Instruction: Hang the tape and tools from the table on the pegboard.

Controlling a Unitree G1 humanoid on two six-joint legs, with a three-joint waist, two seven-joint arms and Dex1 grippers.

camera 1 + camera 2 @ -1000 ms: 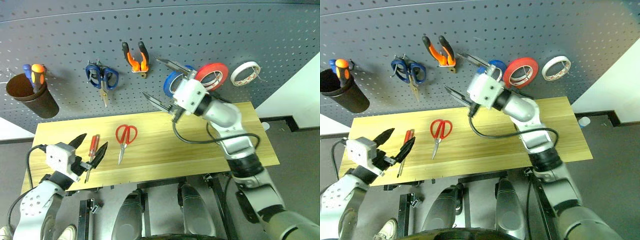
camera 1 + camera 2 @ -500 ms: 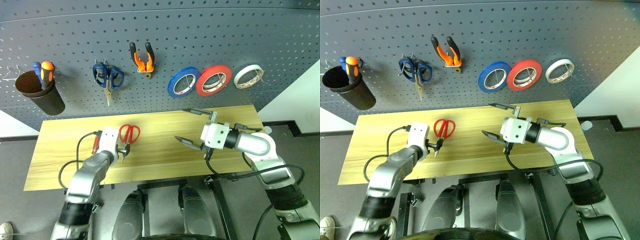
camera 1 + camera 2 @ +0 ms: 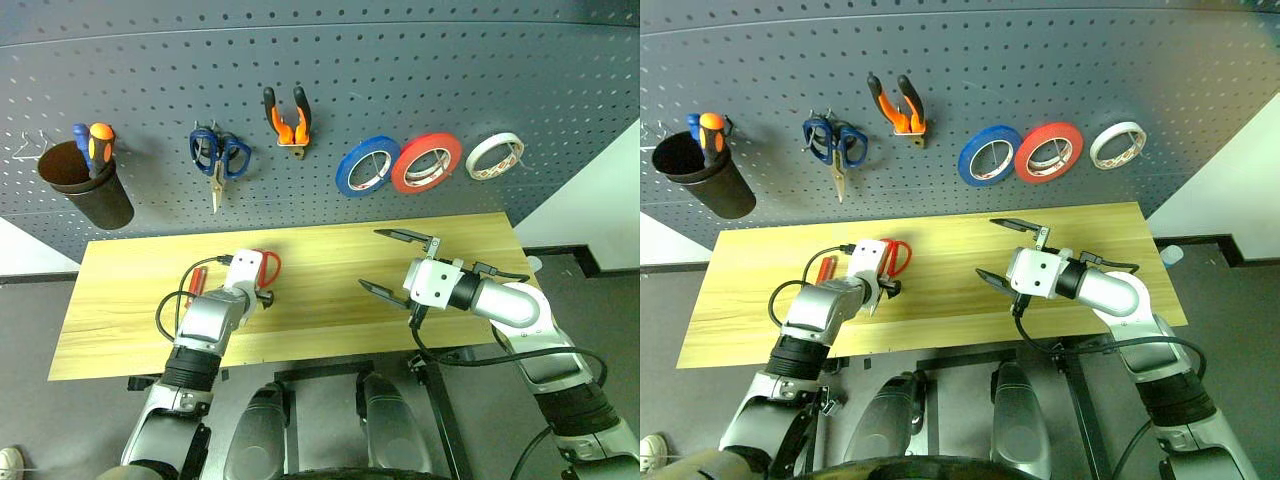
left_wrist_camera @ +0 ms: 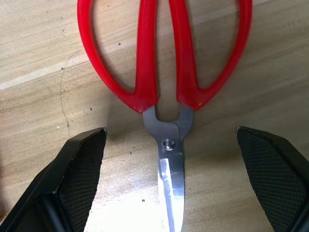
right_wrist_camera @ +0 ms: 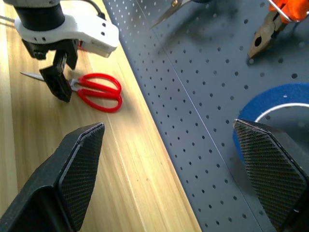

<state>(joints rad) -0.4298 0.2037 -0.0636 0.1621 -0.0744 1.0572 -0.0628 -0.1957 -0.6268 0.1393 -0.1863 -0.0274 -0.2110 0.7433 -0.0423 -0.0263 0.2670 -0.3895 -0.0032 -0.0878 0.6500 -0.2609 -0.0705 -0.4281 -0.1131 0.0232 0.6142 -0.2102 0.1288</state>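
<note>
Red-handled scissors (image 4: 169,140) lie flat on the table (image 3: 120,300), blades toward its front edge. My left gripper (image 3: 255,292) points down over them, open, with one finger on each side of the pivot and neither touching it. A small red-handled screwdriver (image 3: 193,283) lies just left of that gripper. On the pegboard (image 3: 400,60) hang the orange-and-black pliers (image 3: 287,115) and, at the far right, the whitish tape (image 3: 494,155). My right gripper (image 3: 372,259) hovers open and empty over the right half of the table.
Blue-handled scissors (image 3: 215,155), a blue tape roll (image 3: 367,165) and a red tape roll (image 3: 427,162) hang on the pegboard. A brown cup (image 3: 90,190) holding screwdrivers hangs at its left end.
My left gripper moved from the table's front left corner forward and down over the red scissors. My right gripper came away from the pegboard and sank toward the table, staying open.
</note>
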